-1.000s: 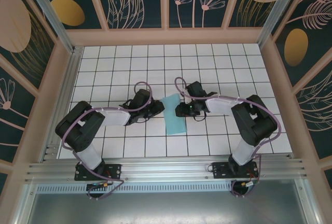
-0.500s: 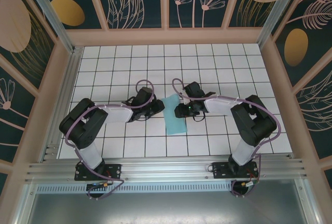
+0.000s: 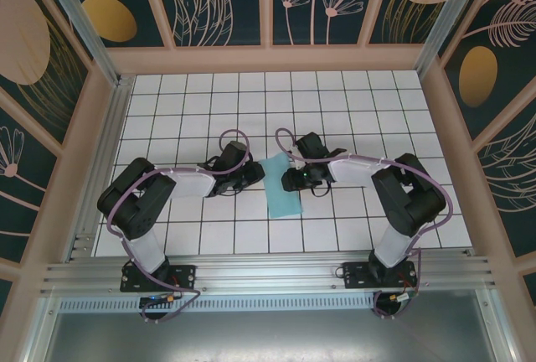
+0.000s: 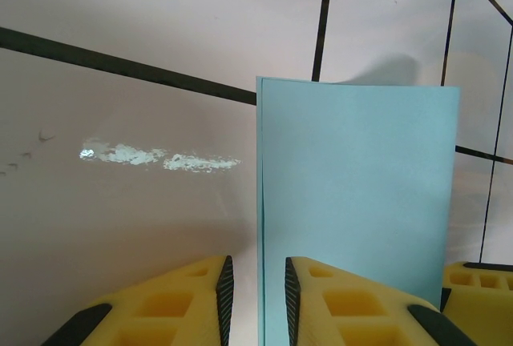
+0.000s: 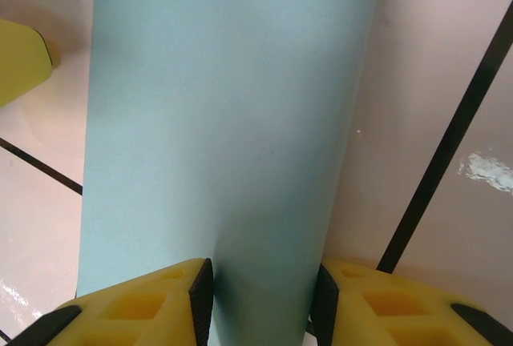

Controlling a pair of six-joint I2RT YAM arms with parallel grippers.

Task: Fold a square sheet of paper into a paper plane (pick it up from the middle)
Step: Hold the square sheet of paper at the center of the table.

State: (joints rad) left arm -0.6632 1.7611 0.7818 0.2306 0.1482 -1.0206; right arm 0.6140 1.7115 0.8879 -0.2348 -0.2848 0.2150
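Note:
The square sheet of paper (image 3: 282,188) lies folded in half as a light teal strip on the white tiles between my two arms. My left gripper (image 3: 258,174) sits low at its left side. In the left wrist view the paper (image 4: 361,194) shows its two stacked free edges running between the narrowly parted yellow fingers of the left gripper (image 4: 255,270), open, with a gap on each side. My right gripper (image 3: 290,179) is at the opposite side. The right wrist view has the paper's (image 5: 224,122) rounded fold lying between the fingers of the right gripper (image 5: 260,278), open.
A white tiled table (image 3: 360,119) with dark grid lines is walled by a wooden frame (image 3: 268,60). A yellow fingertip of the other arm shows at each wrist view's edge (image 4: 481,282) (image 5: 20,62). Pale cables loop above both wrists.
The left arm has slid slightly right toward the paper's edge and its jaws have narrowed a little. The right arm and the paper have barely moved.

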